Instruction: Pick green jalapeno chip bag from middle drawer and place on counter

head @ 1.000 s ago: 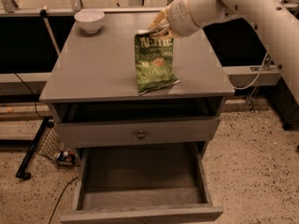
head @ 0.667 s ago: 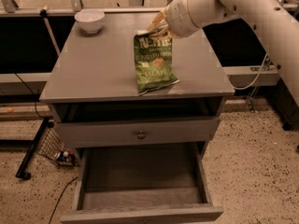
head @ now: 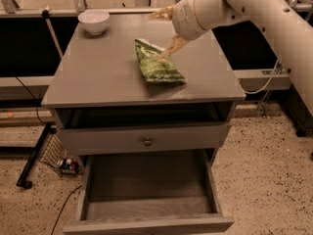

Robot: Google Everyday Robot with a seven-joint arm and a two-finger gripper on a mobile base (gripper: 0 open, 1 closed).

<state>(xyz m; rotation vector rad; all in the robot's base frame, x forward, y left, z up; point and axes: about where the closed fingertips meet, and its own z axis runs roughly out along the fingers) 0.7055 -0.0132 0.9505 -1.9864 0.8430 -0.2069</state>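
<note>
The green jalapeno chip bag (head: 159,65) lies flat on the counter (head: 98,72), right of its middle. My gripper (head: 157,37) hangs just above the bag's far end. Its fingers are spread: one points left over the counter and the lower fingertip (head: 162,58) is at the bag's top face. The gripper is open and holds nothing. The middle drawer (head: 146,180) is pulled out at the bottom of the view and its grey floor is bare.
A white bowl (head: 94,21) stands at the counter's far left corner. The drawer with a round knob (head: 147,141) is shut above the open one. A black wire rack (head: 44,153) and cables lie on the floor to the left.
The bag stood upright in my shut gripper before. Now it lies flat on the counter, and the gripper has opened and let it go.
</note>
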